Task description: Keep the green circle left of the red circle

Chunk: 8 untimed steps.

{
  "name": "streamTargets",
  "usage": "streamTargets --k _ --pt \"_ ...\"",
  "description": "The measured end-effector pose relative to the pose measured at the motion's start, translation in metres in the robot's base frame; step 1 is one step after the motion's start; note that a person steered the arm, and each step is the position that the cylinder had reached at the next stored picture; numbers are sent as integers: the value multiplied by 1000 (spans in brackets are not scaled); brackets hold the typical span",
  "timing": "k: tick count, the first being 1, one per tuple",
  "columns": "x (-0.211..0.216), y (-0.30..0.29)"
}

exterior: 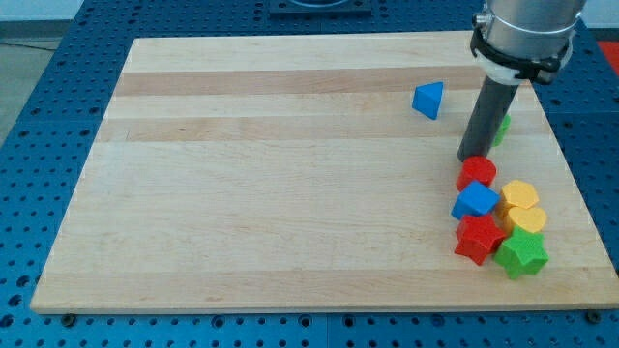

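Green circle is mostly hidden from you: only a sliver of green shows at the view's right edge of the rod, so its round shape cannot be confirmed from this picture. Take the red circle as your landmark and read across from the view's left.

Up and to the left of the red circle, well apart, sits the blue triangle, alone on the wooden surface. My tip comes next, planted just at the top edge of the red circle, touching it or nearly so. There are no fingers on this rig, only the plain rod, so nothing is held or clamped.

Directly below the red circle lies the blue cube, touching it, and below that the red star. To the lower right of the red circle are the two yellow blocks, shapes unclear, and lower still the green star.

Your goal looks unmet. The green sliver lies up and to the right of the red circle, on the wrong side. What seems left is to bring the green circle across to the view's left, or slide the red circle rightward past it; the crowded cluster below leaves little room for that.
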<state>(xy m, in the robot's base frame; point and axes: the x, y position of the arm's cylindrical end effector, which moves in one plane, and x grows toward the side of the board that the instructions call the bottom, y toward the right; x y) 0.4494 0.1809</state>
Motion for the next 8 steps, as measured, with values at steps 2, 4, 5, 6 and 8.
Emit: streamTargets --k 2,4,5,6,8 --pt "4 59" --pt "-51 96" --pt "-77 80" --pt "-70 62" --pt "-71 18"
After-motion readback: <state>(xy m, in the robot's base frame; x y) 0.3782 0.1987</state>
